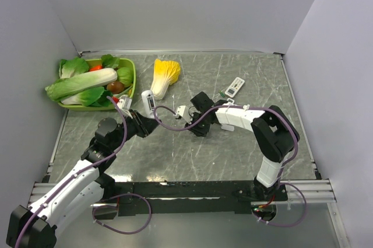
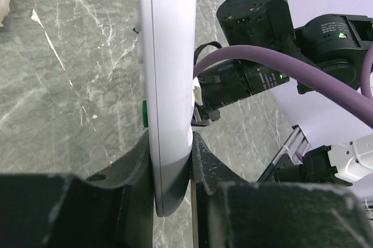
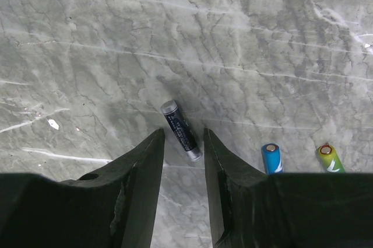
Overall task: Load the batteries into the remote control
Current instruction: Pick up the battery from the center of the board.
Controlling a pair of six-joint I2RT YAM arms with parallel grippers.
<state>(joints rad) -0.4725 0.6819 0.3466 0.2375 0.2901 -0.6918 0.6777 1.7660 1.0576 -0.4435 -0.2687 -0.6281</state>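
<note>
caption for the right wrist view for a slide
Right gripper open over a dark battery on the marble table, with a blue battery and a green-yellow battery nearby.

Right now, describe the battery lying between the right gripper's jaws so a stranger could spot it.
On the grey marble table, find the right gripper. Between its open jaws lies the dark battery, at a slant. Its near-black wrap and silver cap set it apart from the light-blue battery and the green-yellow battery beside it.
</note>
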